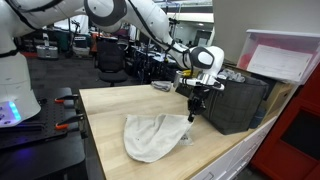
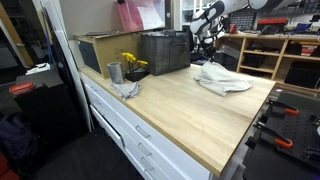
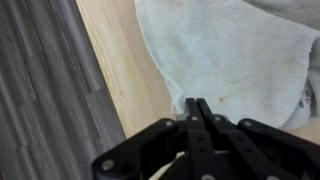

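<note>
A crumpled white cloth [image 1: 155, 136] lies on the light wooden worktop [image 1: 110, 110]; it also shows in the other exterior view as the cloth [image 2: 222, 80] and fills the upper right of the wrist view [image 3: 225, 50]. My gripper [image 1: 193, 108] holds the cloth's far edge, next to a dark crate [image 1: 235, 100]. In the wrist view the gripper [image 3: 197, 102] has its two black fingers pressed together with the cloth's near edge pinched between them.
The dark crate [image 2: 165, 52] stands at the back of the worktop, with a cardboard box [image 2: 100, 50] beside it. A metal cup [image 2: 114, 72], yellow flowers [image 2: 133, 63] and a small grey rag [image 2: 127, 90] sit near that end. Red clamps [image 1: 68, 125] lie beside the bench.
</note>
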Controlling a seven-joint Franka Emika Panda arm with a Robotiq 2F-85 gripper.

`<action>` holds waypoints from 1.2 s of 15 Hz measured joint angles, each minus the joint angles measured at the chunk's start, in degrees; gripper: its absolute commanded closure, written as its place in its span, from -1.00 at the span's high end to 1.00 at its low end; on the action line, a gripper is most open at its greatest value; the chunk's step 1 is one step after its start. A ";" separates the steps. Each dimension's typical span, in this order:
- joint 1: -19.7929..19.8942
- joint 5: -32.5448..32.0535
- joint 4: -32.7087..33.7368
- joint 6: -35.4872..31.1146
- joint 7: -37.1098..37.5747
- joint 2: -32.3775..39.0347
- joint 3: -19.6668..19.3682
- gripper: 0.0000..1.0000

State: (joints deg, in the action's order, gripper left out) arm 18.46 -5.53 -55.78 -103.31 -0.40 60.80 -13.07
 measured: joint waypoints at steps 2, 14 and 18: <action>-0.01 0.00 0.47 0.00 3.96 0.33 -1.14 -0.98; -1.10 -0.03 1.80 0.00 27.45 2.10 -5.75 0.55; -1.96 1.61 1.68 0.22 27.48 1.53 -3.53 1.00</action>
State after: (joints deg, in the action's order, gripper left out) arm 16.49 -3.93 -54.10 -103.09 27.08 62.33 -16.60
